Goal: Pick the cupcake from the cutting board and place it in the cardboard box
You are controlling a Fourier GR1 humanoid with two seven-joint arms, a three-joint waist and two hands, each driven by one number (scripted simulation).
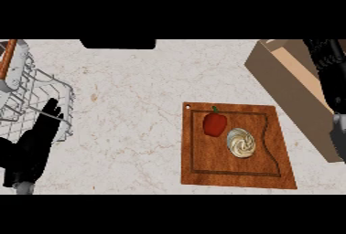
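The cupcake (241, 142) sits on the cutting board (236, 178), just beside a red pepper (215, 123). The cardboard box (283, 77) is at the desk's (135, 91) right. Left hand (34, 146) rests by the wire rack (34, 91), fingers straight and released. The right arm shows at the right edge, but I can't tell about its fingers.

Cream-swirled cupcake (241, 142), red pepper (215, 124), brown cutting board (236, 180)

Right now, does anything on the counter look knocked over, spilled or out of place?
Nothing stands out. The cupcake sits upright on the cutting board beside a red pepper, nothing is spilled, and the cardboard box stands at the right. The left hand rests open by the wire rack.
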